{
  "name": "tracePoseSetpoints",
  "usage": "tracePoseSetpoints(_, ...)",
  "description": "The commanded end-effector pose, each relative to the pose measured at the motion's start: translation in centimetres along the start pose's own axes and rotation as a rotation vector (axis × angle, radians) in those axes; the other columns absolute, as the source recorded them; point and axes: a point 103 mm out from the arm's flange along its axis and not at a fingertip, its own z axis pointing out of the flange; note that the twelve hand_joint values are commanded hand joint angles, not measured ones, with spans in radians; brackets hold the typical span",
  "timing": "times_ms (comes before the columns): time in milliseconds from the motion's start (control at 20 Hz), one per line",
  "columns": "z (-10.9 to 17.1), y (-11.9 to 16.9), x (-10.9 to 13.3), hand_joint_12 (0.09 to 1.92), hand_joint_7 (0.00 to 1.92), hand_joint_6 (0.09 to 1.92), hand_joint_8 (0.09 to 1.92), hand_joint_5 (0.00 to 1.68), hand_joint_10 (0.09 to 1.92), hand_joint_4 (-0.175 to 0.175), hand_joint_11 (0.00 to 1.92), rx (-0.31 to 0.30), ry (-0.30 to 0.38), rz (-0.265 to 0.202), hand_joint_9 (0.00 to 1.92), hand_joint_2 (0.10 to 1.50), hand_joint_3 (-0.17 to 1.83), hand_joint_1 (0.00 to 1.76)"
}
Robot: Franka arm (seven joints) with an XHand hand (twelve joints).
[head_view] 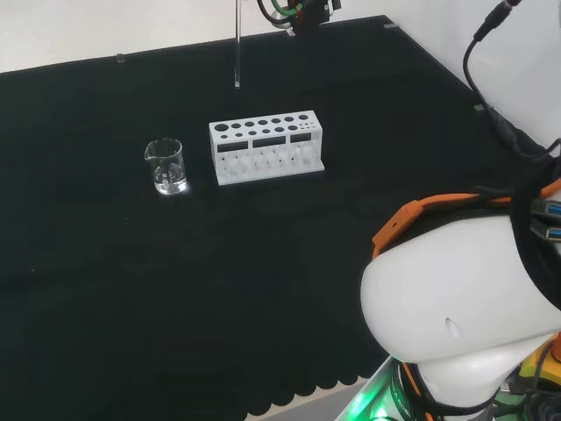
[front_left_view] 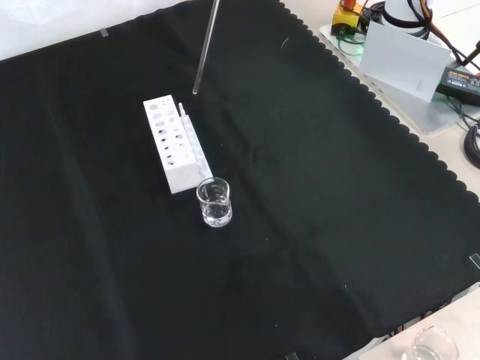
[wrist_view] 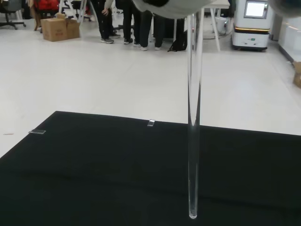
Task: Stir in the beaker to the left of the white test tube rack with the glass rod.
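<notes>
Rod (head_view: 237,53) | hangs upright, clear of cloth, behind rack (head_view: 266,146) in head view | Hand (wrist_view: 171,5) | blurred above rod, grip cannot be told | Beaker (head_view: 166,166) | left of rack (a little clear liquid at the bottom) | Step | carrying rod over | Next | tip over beaker mouth, lower inside

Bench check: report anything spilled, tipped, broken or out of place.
Nothing stands out. The beaker stands upright beside the white test tube rack, which sits flat on the black cloth. The glass rod hangs above the cloth, unbroken. No spill shows.
</notes>
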Motion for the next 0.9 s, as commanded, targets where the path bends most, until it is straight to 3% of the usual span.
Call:
tracePoseSetpoints(50, -0.6, -0.7, 1.2, 0.55, 1.51, 0.1, 0.26, 1.44, 0.34, -0.121, 1.61, 0.004, 0.004, -0.027, 1.74, 1.02, -0.17, 1.33)
tracePoseSetpoints(350, -0.5, -0.3, 2.1, 0.55, 1.52, 0.09, 0.25, 1.44, 0.34, -0.122, 1.61, 0.008, 0.018, -0.032, 1.74, 1.02, -0.17, 1.33)
tracePoseSetpoints(900, 1.6, 2.4, 5.6, 0.56, 1.51, 0.09, 0.26, 1.45, 0.33, -0.121, 1.61, 0.033, 0.061, -0.103, 1.74, 1.02, -0.17, 1.33)
